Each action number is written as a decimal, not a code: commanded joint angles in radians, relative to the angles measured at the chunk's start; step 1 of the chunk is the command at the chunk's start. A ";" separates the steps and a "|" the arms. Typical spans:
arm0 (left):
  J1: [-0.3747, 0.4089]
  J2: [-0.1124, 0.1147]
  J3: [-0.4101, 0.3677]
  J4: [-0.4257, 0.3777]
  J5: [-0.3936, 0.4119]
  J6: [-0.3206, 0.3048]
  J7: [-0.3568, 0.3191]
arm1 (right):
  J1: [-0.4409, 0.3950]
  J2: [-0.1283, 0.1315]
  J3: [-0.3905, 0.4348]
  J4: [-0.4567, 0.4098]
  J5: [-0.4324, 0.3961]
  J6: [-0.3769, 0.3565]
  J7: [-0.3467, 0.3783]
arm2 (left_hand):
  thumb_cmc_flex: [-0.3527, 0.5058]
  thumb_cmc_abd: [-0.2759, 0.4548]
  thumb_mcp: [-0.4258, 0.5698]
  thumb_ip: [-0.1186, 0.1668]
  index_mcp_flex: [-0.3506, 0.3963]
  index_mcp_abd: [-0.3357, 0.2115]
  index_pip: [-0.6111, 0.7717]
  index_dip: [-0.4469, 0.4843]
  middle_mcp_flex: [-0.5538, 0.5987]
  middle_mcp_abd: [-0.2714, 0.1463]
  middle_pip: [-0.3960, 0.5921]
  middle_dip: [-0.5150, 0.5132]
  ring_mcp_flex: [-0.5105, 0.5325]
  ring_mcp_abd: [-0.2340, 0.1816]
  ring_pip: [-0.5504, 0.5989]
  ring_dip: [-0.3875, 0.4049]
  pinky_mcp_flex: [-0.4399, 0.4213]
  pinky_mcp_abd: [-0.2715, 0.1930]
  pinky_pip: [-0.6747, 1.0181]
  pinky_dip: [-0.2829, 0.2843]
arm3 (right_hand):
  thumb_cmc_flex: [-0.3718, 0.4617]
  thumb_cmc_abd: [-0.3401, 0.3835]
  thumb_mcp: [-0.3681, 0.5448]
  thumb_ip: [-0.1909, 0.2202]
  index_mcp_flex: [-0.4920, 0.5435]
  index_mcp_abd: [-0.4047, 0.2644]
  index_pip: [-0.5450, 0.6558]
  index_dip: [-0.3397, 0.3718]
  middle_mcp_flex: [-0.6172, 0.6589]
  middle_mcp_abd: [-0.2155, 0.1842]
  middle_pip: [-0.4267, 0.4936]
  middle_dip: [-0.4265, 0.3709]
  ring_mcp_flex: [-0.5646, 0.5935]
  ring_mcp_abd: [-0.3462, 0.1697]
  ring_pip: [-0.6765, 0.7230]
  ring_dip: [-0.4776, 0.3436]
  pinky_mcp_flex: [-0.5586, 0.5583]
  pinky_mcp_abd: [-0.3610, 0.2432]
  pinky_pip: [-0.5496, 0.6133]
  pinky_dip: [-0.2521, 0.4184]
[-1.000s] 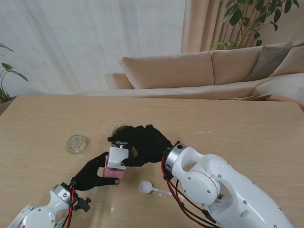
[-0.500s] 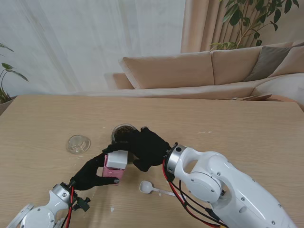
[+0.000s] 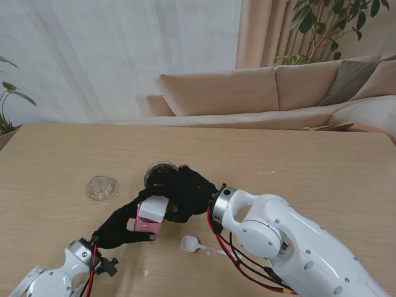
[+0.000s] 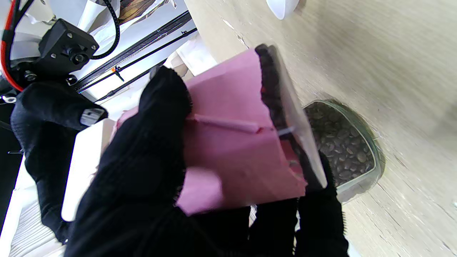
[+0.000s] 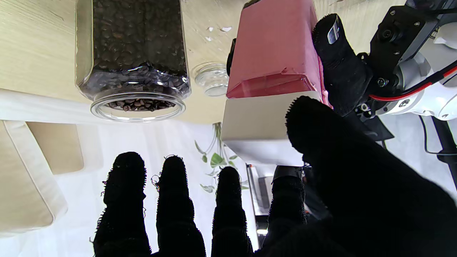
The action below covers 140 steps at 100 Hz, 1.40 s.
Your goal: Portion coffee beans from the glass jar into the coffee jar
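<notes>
Over the table (image 3: 309, 161) we see our left hand (image 3: 119, 226) wrapped around the pink coffee jar (image 3: 148, 224), fingers pressed on its sides; the left wrist view shows those fingers (image 4: 142, 157) clamped across the pink body (image 4: 235, 150). The coffee jar is held up above the table, near the middle, slightly toward us. On top of it sits a white lid (image 3: 153, 209), and our right hand (image 3: 185, 192) lies over that lid from the 2 o'clock side. In the right wrist view the thumb (image 5: 321, 142) presses against the white lid (image 5: 257, 128) while the other four fingers (image 5: 171, 200) reach out straight and apart, touching nothing we can make out; whether the lid is truly pinched we cannot tell.

The glass jar (image 3: 159, 171) of coffee beans stands open just beyond the coffee jar, at about 12 o'clock from it; the right wrist view shows its rim (image 5: 137, 105) uncovered and dark beans inside. Its round glass lid (image 3: 102, 187) lies apart at 9 o'clock of the glass jar. A white spoon (image 3: 197, 246) rests on the table at 4 o'clock from the coffee jar, nearer to us.
</notes>
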 commanded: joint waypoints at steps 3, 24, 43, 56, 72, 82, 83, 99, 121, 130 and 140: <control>0.006 -0.005 0.003 -0.008 0.002 -0.002 -0.014 | 0.007 -0.007 -0.009 0.000 0.004 0.015 0.013 | 0.193 0.206 0.162 0.072 0.049 -0.154 0.167 0.080 0.063 -0.100 0.112 0.054 -0.024 -0.015 0.000 -0.002 0.019 -0.007 0.042 0.005 | -0.059 0.043 -0.041 -0.014 0.060 0.026 0.064 0.052 0.000 0.016 0.010 0.020 0.001 -0.027 0.018 0.004 -0.002 -0.011 0.027 0.021; 0.005 -0.005 0.003 -0.006 0.001 -0.004 -0.013 | 0.036 -0.016 -0.042 0.021 0.025 0.056 -0.007 | 0.193 0.205 0.161 0.073 0.049 -0.154 0.167 0.079 0.064 -0.100 0.112 0.055 -0.025 -0.015 -0.001 -0.003 0.019 -0.005 0.041 0.005 | -0.183 0.098 -0.131 -0.013 0.146 0.215 0.167 0.163 0.021 0.056 0.038 0.064 0.008 -0.022 0.040 0.017 0.002 -0.014 0.049 0.032; 0.005 -0.005 0.001 -0.005 -0.002 -0.007 -0.013 | 0.065 -0.027 -0.085 0.044 0.016 0.116 -0.040 | 0.193 0.206 0.160 0.073 0.048 -0.154 0.167 0.079 0.064 -0.101 0.112 0.055 -0.024 -0.016 0.000 -0.004 0.019 -0.006 0.041 0.005 | -0.258 0.151 -0.188 -0.010 0.153 0.385 0.372 0.322 0.040 0.102 0.112 0.117 0.025 -0.004 0.077 0.032 0.028 -0.007 0.086 0.035; 0.005 -0.005 0.001 -0.004 -0.003 -0.007 -0.014 | 0.077 -0.030 -0.099 0.051 0.013 0.134 -0.047 | 0.193 0.205 0.160 0.073 0.049 -0.154 0.167 0.080 0.064 -0.101 0.112 0.055 -0.025 -0.015 0.000 -0.004 0.019 -0.006 0.041 0.005 | -0.311 0.181 -0.214 -0.014 0.097 0.427 0.377 0.300 0.016 0.119 0.119 0.122 0.017 0.013 0.082 0.032 0.025 -0.005 0.090 0.030; 0.003 -0.006 0.001 -0.002 -0.002 -0.002 -0.012 | 0.041 -0.026 -0.060 0.020 0.024 0.116 -0.039 | 0.194 0.205 0.160 0.073 0.049 -0.154 0.168 0.080 0.064 -0.100 0.112 0.055 -0.025 -0.015 0.000 -0.004 0.019 -0.005 0.041 0.005 | -0.325 0.196 -0.232 -0.016 0.066 0.403 -0.088 -0.061 0.015 0.125 -0.008 0.030 0.000 0.027 0.028 0.006 -0.007 0.014 0.048 0.005; 0.002 -0.007 0.001 -0.001 0.000 0.002 -0.008 | -0.006 -0.022 -0.012 -0.015 0.025 0.092 -0.036 | 0.194 0.205 0.160 0.073 0.049 -0.155 0.168 0.080 0.064 -0.101 0.112 0.055 -0.024 -0.015 0.000 -0.004 0.019 -0.006 0.041 0.005 | -0.225 0.206 -0.254 -0.003 0.045 0.273 -0.192 -0.120 0.023 0.116 -0.061 -0.011 -0.011 0.021 -0.010 -0.010 -0.032 0.012 0.013 -0.006; 0.002 -0.007 0.001 -0.001 0.000 0.002 -0.008 | -0.011 -0.021 -0.007 -0.019 0.024 0.091 -0.034 | 0.194 0.206 0.160 0.073 0.048 -0.155 0.167 0.080 0.064 -0.101 0.112 0.055 -0.024 -0.016 0.000 -0.004 0.019 -0.006 0.041 0.005 | -0.206 0.208 -0.258 0.000 0.040 0.257 -0.198 -0.123 0.023 0.113 -0.066 -0.014 -0.012 0.020 -0.013 -0.011 -0.034 0.011 0.010 -0.006; 0.001 -0.008 0.001 0.000 0.004 0.005 -0.002 | -0.082 -0.011 0.059 -0.073 -0.031 0.057 -0.016 | 0.194 0.205 0.160 0.073 0.048 -0.155 0.167 0.079 0.064 -0.100 0.112 0.055 -0.025 -0.015 0.000 -0.004 0.018 -0.005 0.041 0.005 | 0.044 0.149 -0.130 0.197 -0.018 0.082 -0.206 -0.125 0.016 0.085 -0.080 -0.027 -0.015 0.007 -0.035 -0.017 -0.043 0.001 -0.010 -0.006; 0.000 -0.007 0.003 0.000 0.003 0.002 -0.005 | -0.086 -0.003 0.074 -0.060 -0.077 -0.009 -0.007 | 0.193 0.205 0.161 0.073 0.048 -0.154 0.167 0.080 0.063 -0.101 0.111 0.055 -0.024 -0.016 0.000 -0.004 0.019 -0.007 0.041 0.005 | 0.170 -0.049 0.244 0.056 -0.073 0.004 -0.178 -0.112 -0.031 0.032 -0.065 -0.044 -0.026 -0.021 -0.030 -0.021 -0.040 -0.026 -0.025 -0.004; 0.000 -0.007 0.003 0.000 0.003 0.000 -0.007 | -0.064 -0.003 0.057 -0.031 -0.076 -0.034 -0.016 | 0.193 0.204 0.161 0.073 0.048 -0.154 0.167 0.080 0.064 -0.101 0.112 0.055 -0.025 -0.016 0.000 -0.004 0.019 -0.006 0.041 0.005 | 0.170 -0.070 0.231 0.015 -0.070 -0.001 -0.179 -0.118 -0.030 0.023 -0.065 -0.046 -0.023 -0.034 -0.024 -0.020 -0.035 -0.036 -0.022 -0.003; 0.001 -0.006 0.002 0.000 0.001 0.000 -0.009 | -0.038 -0.003 0.034 -0.005 -0.073 -0.046 -0.020 | 0.193 0.205 0.161 0.073 0.048 -0.154 0.167 0.080 0.065 -0.100 0.112 0.055 -0.025 -0.015 0.000 -0.004 0.019 -0.006 0.041 0.005 | 0.168 -0.070 0.210 0.002 -0.065 0.001 -0.176 -0.122 -0.030 0.022 -0.059 -0.045 -0.021 -0.040 -0.019 -0.020 -0.030 -0.038 -0.019 -0.002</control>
